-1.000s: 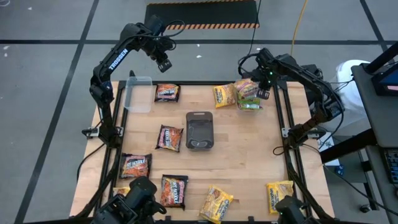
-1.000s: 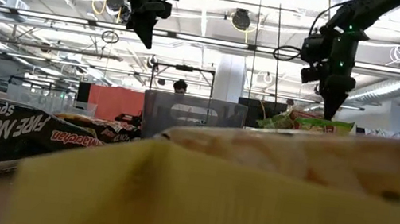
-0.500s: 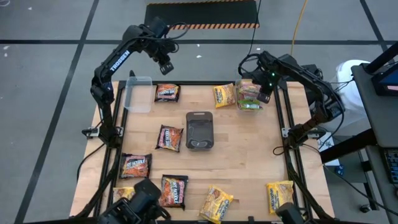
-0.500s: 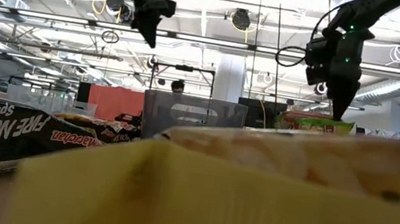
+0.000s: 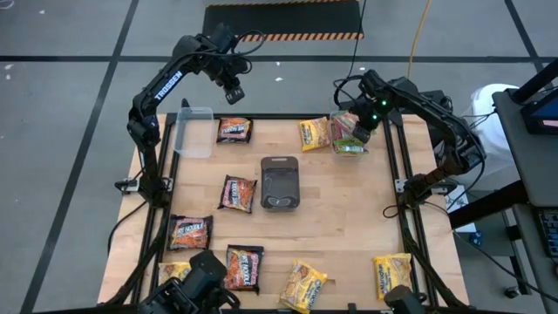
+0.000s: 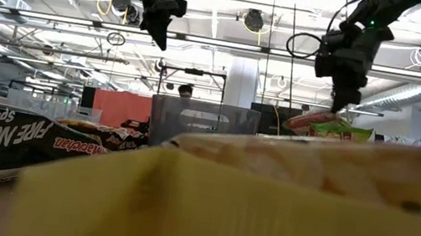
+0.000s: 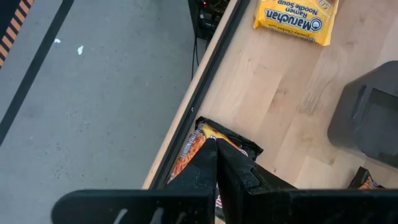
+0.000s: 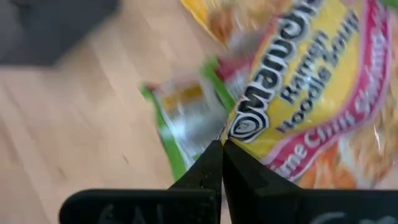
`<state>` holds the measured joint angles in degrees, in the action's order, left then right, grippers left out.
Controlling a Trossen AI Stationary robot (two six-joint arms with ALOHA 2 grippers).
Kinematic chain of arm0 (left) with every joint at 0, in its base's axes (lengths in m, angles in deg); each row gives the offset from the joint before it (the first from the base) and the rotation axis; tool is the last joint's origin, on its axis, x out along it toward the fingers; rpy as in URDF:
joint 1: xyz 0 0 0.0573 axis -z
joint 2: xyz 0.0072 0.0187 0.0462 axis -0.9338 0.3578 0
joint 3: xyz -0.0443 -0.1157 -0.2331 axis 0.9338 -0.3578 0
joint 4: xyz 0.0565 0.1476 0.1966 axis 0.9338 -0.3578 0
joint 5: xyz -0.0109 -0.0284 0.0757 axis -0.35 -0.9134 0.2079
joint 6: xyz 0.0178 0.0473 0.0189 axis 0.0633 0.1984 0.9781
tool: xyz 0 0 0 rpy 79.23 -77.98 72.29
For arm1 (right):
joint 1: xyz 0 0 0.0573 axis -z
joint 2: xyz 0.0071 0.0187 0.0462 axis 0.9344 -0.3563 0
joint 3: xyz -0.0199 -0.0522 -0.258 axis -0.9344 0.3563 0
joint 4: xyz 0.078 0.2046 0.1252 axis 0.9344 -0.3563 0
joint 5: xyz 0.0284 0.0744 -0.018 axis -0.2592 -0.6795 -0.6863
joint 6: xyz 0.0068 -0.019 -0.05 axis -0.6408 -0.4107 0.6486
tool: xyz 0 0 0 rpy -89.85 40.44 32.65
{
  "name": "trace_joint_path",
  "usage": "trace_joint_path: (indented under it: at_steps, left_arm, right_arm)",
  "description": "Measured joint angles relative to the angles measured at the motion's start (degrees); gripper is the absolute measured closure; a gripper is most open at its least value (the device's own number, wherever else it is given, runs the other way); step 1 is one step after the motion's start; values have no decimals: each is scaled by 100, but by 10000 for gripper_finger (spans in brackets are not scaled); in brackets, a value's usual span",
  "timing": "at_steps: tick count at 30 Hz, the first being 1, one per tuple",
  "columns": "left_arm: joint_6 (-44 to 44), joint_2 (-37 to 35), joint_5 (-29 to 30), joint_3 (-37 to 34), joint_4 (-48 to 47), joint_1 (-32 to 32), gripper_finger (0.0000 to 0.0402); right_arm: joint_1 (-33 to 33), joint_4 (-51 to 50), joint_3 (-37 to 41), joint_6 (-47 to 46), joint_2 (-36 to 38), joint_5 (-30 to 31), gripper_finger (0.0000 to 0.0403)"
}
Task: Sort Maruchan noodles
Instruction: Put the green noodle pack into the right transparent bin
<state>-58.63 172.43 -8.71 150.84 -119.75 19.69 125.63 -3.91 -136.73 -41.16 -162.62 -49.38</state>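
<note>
Maruchan noodle packets lie spread over the wooden table [image 5: 349,218]. Dark ones lie at the left [image 5: 237,193] and yellow ones along the near edge [image 5: 303,285], with one yellow packet at the far side [image 5: 314,133]. At the far right a pile of green-edged packets [image 5: 350,144] lies under my right gripper [image 5: 363,124], which is shut on the top yellow-pink packet [image 8: 298,81]. My left gripper [image 5: 234,91] hangs shut, holding nothing, high over the far edge above a dark packet [image 7: 194,144]. My right gripper pinches the yellow-pink packet's edge [image 8: 239,127] between its two fingertips, slanting down from above. That end [image 6: 305,119] is tipped up under the fingers. The rest of the packet lies on the green-edged packets [image 8: 180,118] below.
A dark grey tray [image 5: 280,183] stands mid-table. A clear tub [image 5: 193,131] sits at the far left corner. Dark frame rails [image 5: 397,174] run along both sides of the table. In the low view a yellow packet [image 6: 221,213] fills the foreground.
My right gripper has rolled its wrist and shifted a little left and up over the pile. The yellow-pink packet's held end has tipped up off the pile, while its other end stays down.
</note>
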Motion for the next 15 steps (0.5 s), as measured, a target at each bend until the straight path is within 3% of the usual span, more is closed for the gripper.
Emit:
trace_joint_path:
  at_steps: [4, 15]
  left_arm:
    - [2, 0, 0, 0, 0, 0, 396]
    - [2, 0, 0, 0, -2, 0, 396]
  right_arm:
    - [0, 306, 0, -204, 0, -291, 403]
    - [0, 508, 0, -163, 0, -106, 403]
